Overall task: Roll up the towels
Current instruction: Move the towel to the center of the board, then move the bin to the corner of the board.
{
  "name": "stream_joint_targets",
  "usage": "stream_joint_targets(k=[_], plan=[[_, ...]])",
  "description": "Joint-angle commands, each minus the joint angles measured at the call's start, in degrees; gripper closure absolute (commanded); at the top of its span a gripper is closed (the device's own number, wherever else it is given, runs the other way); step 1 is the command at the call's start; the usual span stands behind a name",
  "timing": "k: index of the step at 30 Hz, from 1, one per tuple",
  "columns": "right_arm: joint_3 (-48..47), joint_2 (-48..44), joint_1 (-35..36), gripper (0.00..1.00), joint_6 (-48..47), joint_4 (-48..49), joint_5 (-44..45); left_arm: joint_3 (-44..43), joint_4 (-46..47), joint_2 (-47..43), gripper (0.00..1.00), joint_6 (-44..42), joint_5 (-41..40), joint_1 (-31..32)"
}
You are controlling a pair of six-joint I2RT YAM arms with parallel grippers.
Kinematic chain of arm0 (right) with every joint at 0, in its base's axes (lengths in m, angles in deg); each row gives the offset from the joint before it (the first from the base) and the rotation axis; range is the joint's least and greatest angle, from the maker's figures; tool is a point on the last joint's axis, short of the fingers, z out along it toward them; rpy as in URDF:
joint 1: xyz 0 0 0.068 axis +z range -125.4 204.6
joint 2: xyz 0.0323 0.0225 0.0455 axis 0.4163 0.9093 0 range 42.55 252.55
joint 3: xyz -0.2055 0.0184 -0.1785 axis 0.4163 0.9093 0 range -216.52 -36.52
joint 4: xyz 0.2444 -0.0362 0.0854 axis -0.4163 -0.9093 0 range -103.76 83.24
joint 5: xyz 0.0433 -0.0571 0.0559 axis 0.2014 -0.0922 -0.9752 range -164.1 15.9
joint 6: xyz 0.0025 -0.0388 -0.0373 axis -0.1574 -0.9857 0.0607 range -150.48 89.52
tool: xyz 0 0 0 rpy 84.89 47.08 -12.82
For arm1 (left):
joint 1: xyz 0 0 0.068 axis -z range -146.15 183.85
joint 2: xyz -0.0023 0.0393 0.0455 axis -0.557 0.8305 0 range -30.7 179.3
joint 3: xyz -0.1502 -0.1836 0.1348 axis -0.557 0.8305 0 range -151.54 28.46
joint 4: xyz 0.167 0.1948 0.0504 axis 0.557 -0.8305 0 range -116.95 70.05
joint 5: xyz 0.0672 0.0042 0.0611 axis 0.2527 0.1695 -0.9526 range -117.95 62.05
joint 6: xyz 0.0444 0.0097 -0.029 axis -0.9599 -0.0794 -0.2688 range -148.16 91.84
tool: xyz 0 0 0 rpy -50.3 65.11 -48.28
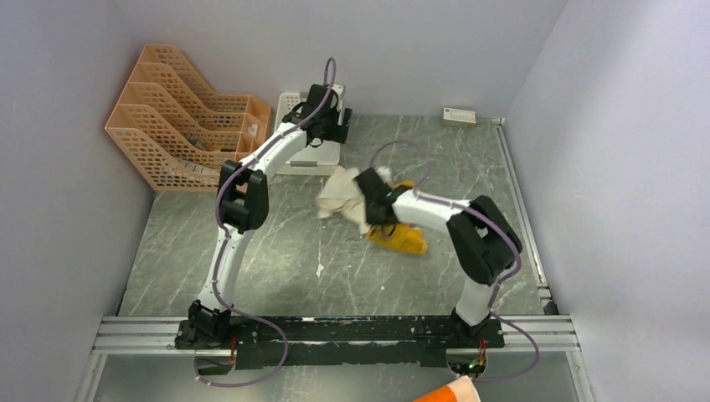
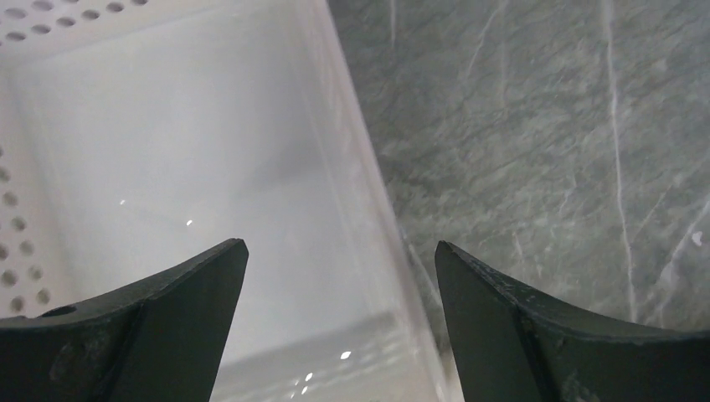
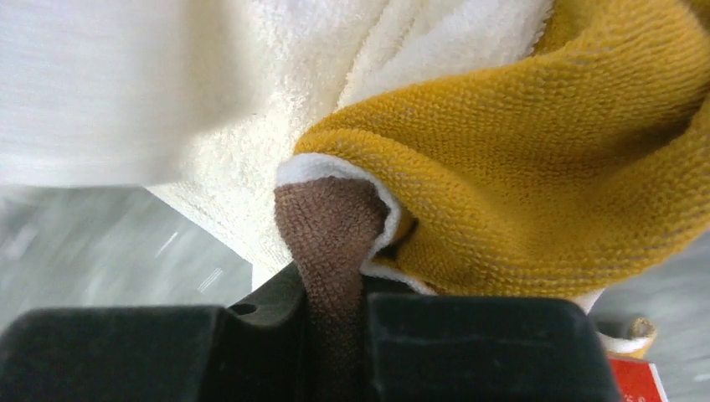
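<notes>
**Far-left corner:** an orange file rack (image 1: 180,117) stands on the desk (image 1: 251,276). It plays no part in the task.

**Far edge, left of centre:** a white basket (image 1: 290,102). The left gripper (image 1: 333,124) hangs over its right wall with jaws apart, holding nothing.

**Centre of the desk:** the towels lie in one heap and none is rolled. The cream towel (image 1: 337,194) is on the heap's left. The yellow towel (image 1: 402,239) is on its right, toward the near edge. The right gripper (image 1: 374,201) is buried between them, its jaws closed tight on a brown fold of the yellow towel (image 3: 331,226).

**Far edge, right of centre:** a small white box (image 1: 460,115), well apart from the work.

**Step in hand (judgement):** drawing one towel out of the heap so it can be laid flat for rolling.
- Keep the clamp firm.
- Lift, then draw slowly toward bare desk. The yellow towel is wrapped over the brown fold and should slip off rather than drag along.
- The free left gripper could pin the heap.
- Spread the towel fully before rolling it.

**Views compared:**
- The overhead view gives the layout but hides the brown fold and the right jaws.
- Only the right wrist view shows that grip.
- Only the left wrist view shows the left fingers straddling the basket wall, one over the basket and one over the desk.
</notes>
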State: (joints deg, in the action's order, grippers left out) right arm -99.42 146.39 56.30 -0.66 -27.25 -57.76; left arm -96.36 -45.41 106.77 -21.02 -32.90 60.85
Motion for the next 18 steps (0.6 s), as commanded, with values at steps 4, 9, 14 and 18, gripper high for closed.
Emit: stream_joint_targets(k=[4, 9, 14, 18], plan=[[2.6, -3.4, 26.1, 1.00, 15.8, -6.8, -3.9, -6.8, 2.5, 7.6, 0.05, 3.3, 9.7, 0.8], [-1.1, -4.5, 38.2, 0.76, 16.6, -9.1, 2.7, -7.3, 6.0, 9.6, 0.08, 9.1, 15.3, 1.9], [2.5, -13.3, 42.2, 0.45, 17.7, -8.1, 9.0, -8.3, 11.0, 9.9, 0.08, 12.4, 19.2, 6.7], [6.8, -22.8, 42.5, 0.35, 17.5, -6.9, 12.4, -10.3, 13.2, 10.8, 0.07, 15.2, 21.5, 12.0]])
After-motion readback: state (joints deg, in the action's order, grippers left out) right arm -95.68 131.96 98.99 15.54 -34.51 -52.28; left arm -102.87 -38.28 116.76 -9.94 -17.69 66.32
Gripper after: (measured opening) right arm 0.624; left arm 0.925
